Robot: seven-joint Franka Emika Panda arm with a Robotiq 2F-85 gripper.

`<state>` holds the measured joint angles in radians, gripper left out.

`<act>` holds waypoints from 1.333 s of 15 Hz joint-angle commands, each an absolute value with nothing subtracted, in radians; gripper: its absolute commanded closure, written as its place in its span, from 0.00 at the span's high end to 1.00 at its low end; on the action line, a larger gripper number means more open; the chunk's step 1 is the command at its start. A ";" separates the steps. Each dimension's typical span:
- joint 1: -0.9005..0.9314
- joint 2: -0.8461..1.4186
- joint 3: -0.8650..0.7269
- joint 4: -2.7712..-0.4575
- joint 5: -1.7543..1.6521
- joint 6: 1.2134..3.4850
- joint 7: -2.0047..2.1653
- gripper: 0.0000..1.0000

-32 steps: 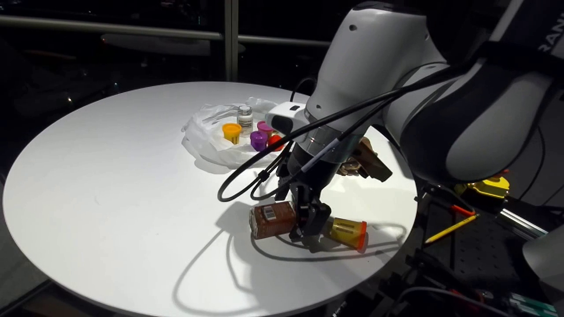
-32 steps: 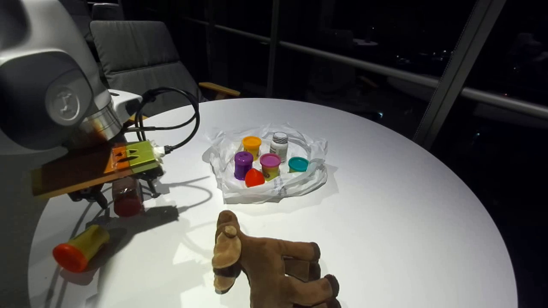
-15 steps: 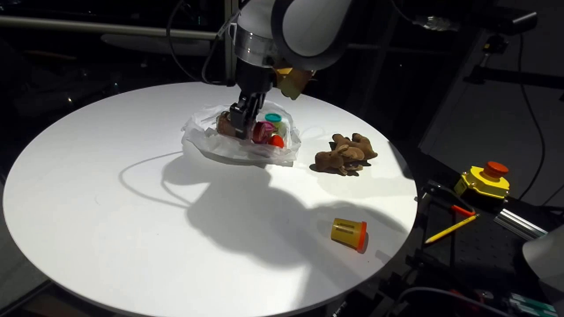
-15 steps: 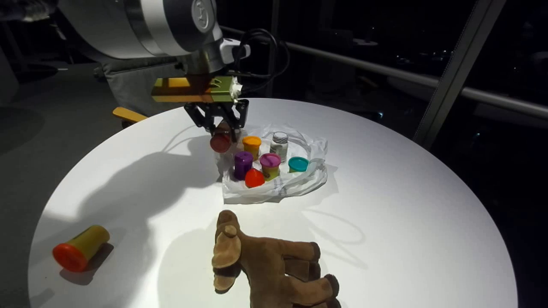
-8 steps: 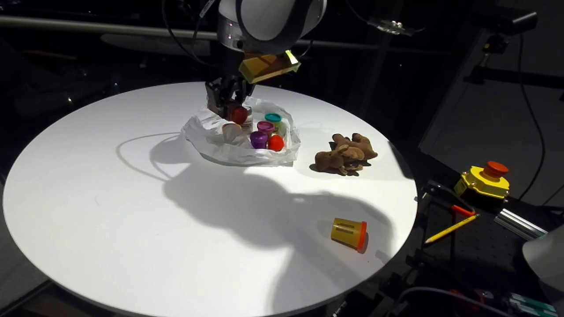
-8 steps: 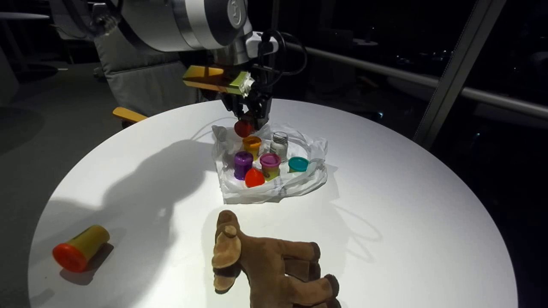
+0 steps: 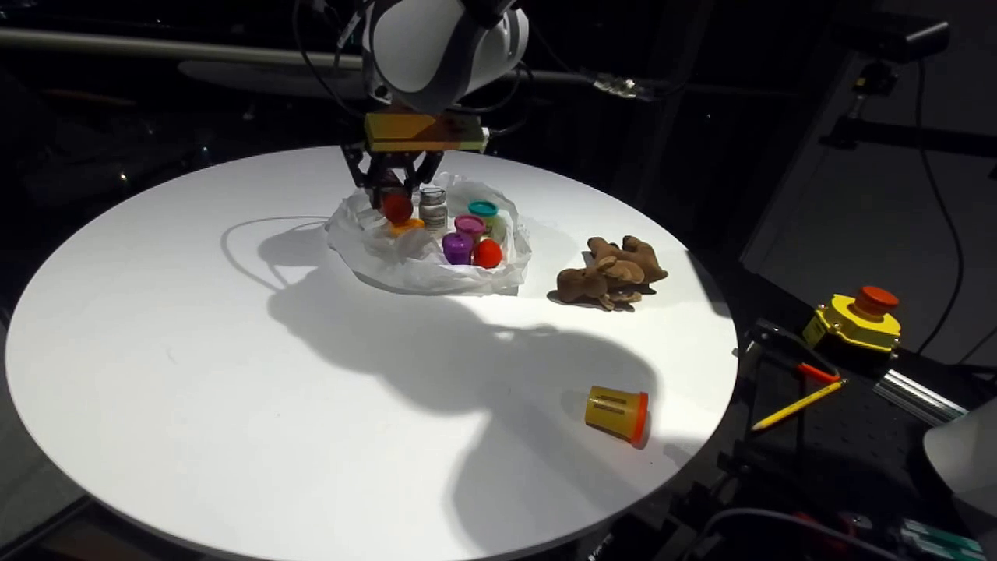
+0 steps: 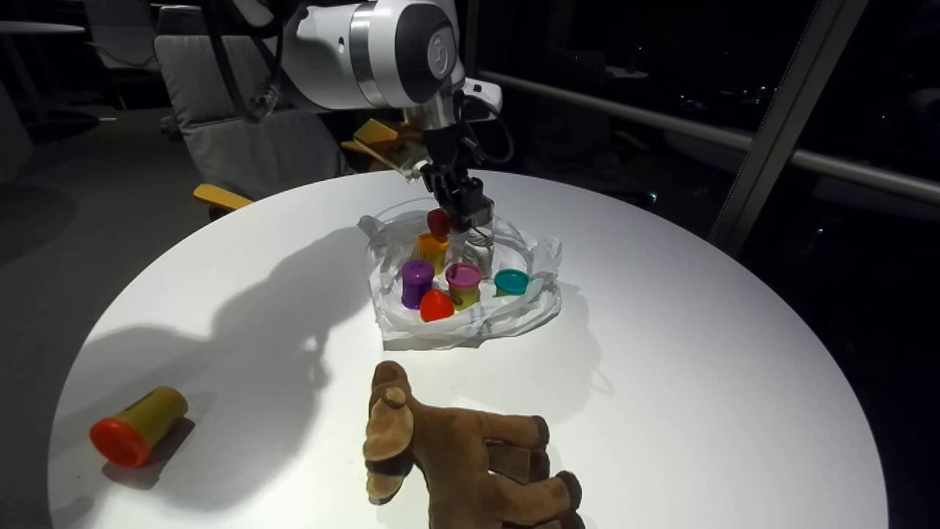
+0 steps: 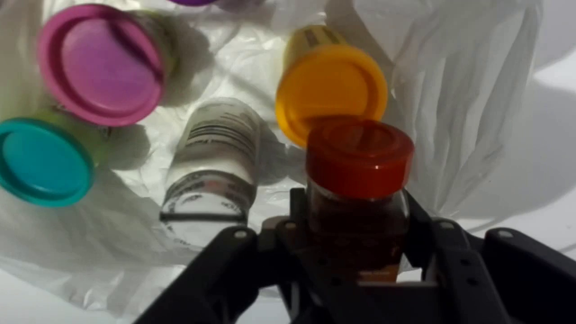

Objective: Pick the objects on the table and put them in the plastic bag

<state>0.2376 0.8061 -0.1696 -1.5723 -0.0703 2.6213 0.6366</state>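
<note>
Brown toy (image 8: 459,455) cropped, purple cup (image 9: 193,2) cropped

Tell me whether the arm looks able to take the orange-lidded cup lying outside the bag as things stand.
Probably not yet: the jaws are closed on the red-lidded jar, held over the plastic bag. Otherwise the way looks free, as nothing covers or crowds the orange-lidded cup.

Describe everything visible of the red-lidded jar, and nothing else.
The red-lidded jar looks clear, glass or plastic, below a slightly glossy red lid that is on. Lower down it is dark brown, with a little pale print too blurred to read. The jaws grip it from both sides, tipped well off upright, its lid end over the plastic bag. In the wrist view the lid overlaps the amber-lidded cup; whether they touch, I cannot tell.
</note>
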 commanded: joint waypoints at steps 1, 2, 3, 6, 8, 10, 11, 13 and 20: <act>0.252 0.904 -0.181 -1.432 0.006 2.542 0.789 0.25; 0.247 0.909 -0.175 -1.417 0.023 2.516 0.824 0.25; 0.246 0.920 -0.174 -1.401 0.036 2.497 0.867 0.25; 0.247 0.922 -0.176 -1.384 0.047 2.473 0.968 0.25; 0.256 0.910 -0.192 -1.387 0.023 2.454 1.026 0.25; 0.263 0.893 -0.203 -1.394 0.003 2.429 1.065 0.25; 0.263 0.886 -0.206 -1.398 -0.004 2.415 1.079 0.25; 0.269 0.872 -0.215 -1.413 -0.029 2.360 1.098 0.25; 0.213 0.866 -0.142 -1.418 -0.012 2.326 1.050 0.88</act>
